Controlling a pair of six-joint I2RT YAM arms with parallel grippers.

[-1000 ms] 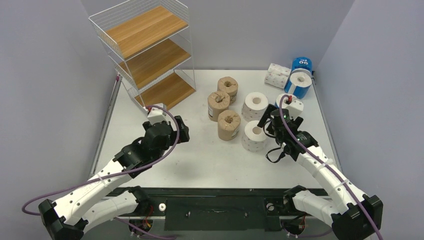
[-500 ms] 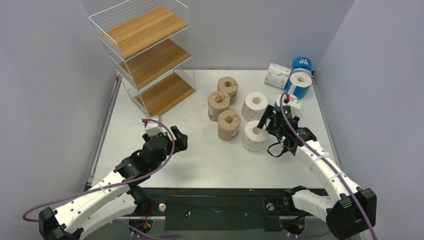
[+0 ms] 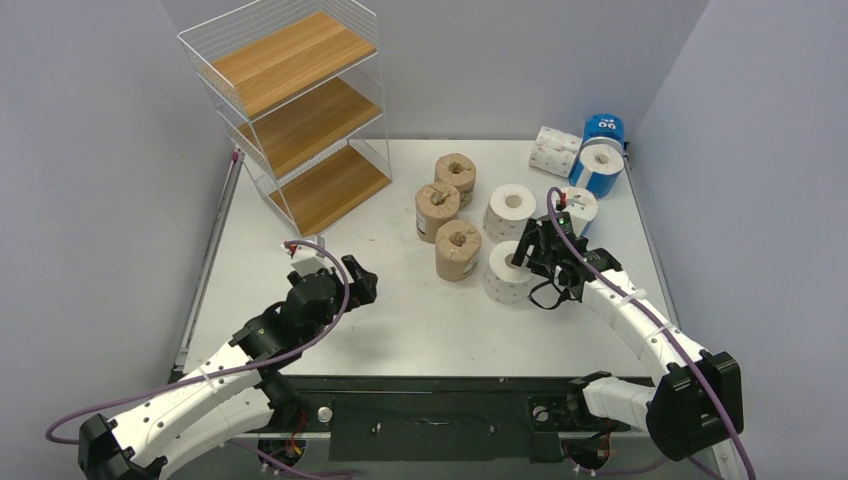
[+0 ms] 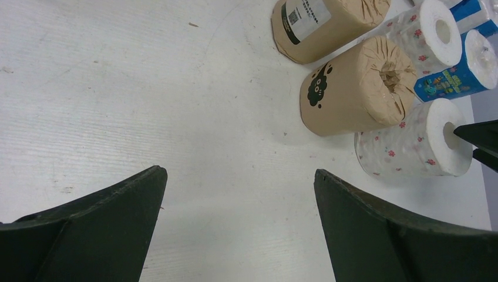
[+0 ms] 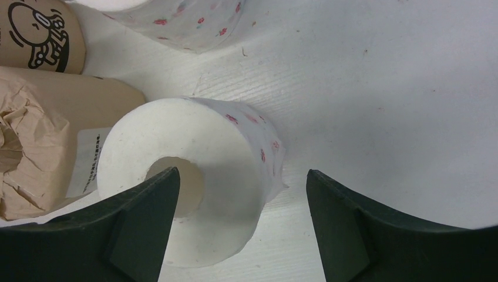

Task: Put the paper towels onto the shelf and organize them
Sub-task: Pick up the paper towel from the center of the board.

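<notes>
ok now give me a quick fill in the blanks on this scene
1. The right gripper has one finger at the core hole of a ____ roll.
2. The left gripper hangs with jaws ____.
3. The shelf has ____ wooden boards.
Missing words: white; open; three.

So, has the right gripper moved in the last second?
Yes. The right gripper moved down and now straddles the near white roll's wall, one finger over its core.
</notes>
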